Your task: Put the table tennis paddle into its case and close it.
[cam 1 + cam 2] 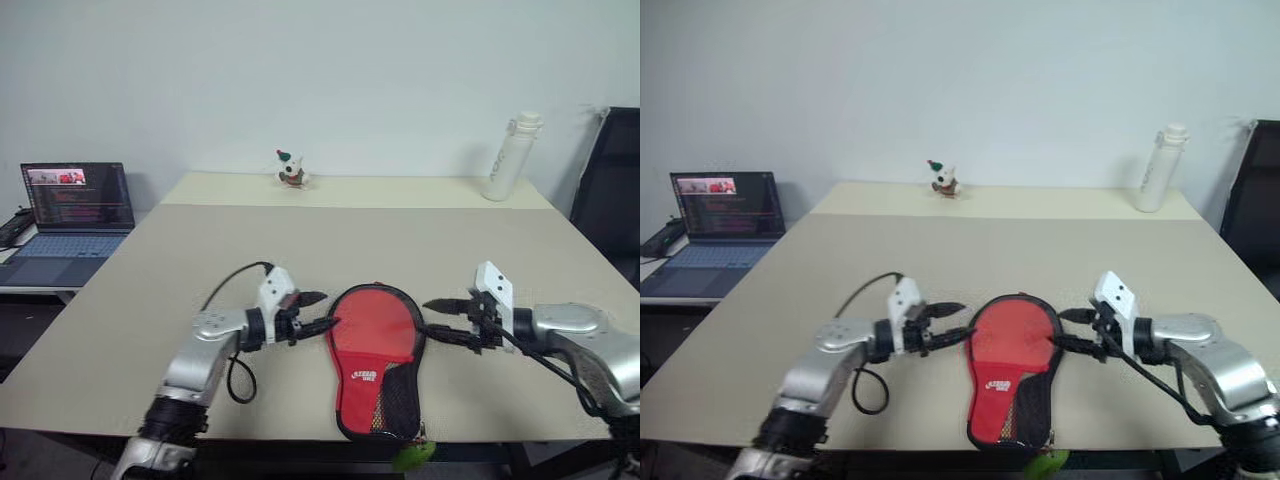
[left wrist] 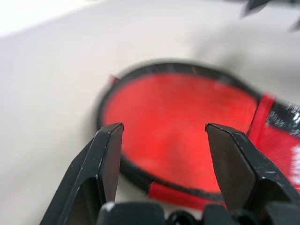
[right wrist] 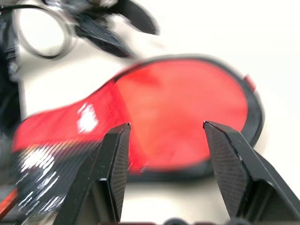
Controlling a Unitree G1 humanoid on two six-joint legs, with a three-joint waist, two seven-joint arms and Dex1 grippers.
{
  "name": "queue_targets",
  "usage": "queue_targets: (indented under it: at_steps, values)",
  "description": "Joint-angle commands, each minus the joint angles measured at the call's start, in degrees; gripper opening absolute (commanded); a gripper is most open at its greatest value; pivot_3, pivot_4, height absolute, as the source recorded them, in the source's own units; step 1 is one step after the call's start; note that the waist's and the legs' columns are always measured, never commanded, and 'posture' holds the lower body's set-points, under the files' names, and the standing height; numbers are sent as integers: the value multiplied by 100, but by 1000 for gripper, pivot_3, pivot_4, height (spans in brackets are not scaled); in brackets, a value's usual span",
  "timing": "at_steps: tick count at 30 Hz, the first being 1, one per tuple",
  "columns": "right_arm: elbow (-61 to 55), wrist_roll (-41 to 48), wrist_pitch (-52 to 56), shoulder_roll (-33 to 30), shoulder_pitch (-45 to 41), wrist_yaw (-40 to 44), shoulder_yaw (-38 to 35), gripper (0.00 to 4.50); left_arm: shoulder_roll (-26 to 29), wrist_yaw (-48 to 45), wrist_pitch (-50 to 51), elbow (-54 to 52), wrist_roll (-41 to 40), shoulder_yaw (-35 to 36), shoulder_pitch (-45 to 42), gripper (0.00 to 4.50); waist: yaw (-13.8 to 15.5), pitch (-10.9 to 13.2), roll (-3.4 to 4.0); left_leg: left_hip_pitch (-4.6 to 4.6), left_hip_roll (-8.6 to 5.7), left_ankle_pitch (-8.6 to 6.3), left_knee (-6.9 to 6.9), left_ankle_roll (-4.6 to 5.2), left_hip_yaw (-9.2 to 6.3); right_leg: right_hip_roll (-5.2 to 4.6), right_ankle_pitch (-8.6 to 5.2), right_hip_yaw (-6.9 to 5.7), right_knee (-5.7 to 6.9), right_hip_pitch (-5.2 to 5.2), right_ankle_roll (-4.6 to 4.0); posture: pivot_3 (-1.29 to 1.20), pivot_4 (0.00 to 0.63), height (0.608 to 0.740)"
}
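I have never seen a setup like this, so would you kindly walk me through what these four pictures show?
This is a two-armed humanoid robot at a beige table. The two wide pictures come from cameras in its head, looking down over its arms. The two close-ups come from cameras on its wrists, looking along the black fingers. Between the arms lies the case, a red paddle-shaped pouch with black trim. The left gripper and the right gripper sit on either side of it, both open and holding nothing. At the far edge stand a small figurine and a white bottle; a laptop sits beside the table.
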Motion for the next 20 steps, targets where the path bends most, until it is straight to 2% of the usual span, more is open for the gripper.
queue_targets:
  at_steps: [1,4,7,13,20]
  values:
    - [1079,-163,-660,355,-504,397,-7,2721,135,486,502,-1114,-425,563,483,3053,-8,1,-2,0,-1,-1,2,1,1,-1,0,1,0,2,0,0,150,740]
    - [1958,-353,-1068,525,-858,701,-17,2721,140,873,792,-1642,-586,794,831,3053,18,2,-1,1,-2,-9,2,15,-1,-5,1,-2,2,3,0,0,150,740]
    - [3000,-639,-1494,428,-1317,1048,-23,2721,159,1104,939,-2035,-666,847,1099,3053,31,3,0,1,-1,-11,2,19,-4,-5,1,-5,4,3,0,0,150,740]
    - [4715,-1235,-2271,122,-2098,1476,-35,2721,244,1294,848,-1957,-482,612,1008,3053,13,6,5,3,0,-11,0,19,1,-2,2,-1,4,1,-2,0,150,740]
    - [4273,-1436,-2146,77,-1918,1581,44,2721,185,1840,481,-1913,-265,878,1582,3053,-45,11,13,4,7,-6,-6,0,10,0,2,9,0,-3,-2,0,150,740]
